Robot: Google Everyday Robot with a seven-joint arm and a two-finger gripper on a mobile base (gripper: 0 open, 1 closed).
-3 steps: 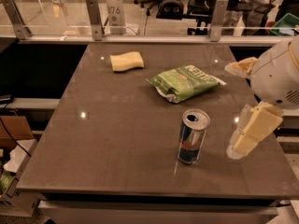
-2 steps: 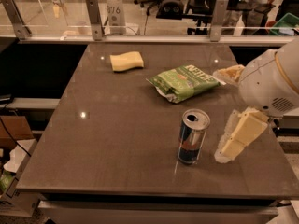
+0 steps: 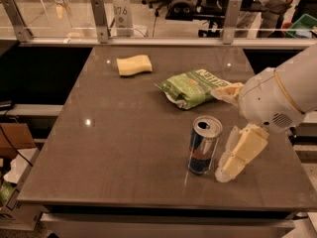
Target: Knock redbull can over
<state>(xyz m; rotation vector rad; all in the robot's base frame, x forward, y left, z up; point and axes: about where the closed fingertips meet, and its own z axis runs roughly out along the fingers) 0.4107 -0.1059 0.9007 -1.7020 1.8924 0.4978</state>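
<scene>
Redbull can (image 3: 203, 145) stands upright, tool (image 3: 218, 133) spread open just beside it, green chip bag (image 3: 190, 87) behind.

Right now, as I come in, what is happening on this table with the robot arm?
The robot's gripper hangs open low over the dark table, just to the right of the redbull can. Its lower finger is close beside the can; whether they touch, I cannot tell. The can stands upright near the front edge, not yet knocked over. Farther back lie a green chip bag and a yellow sponge.
</scene>
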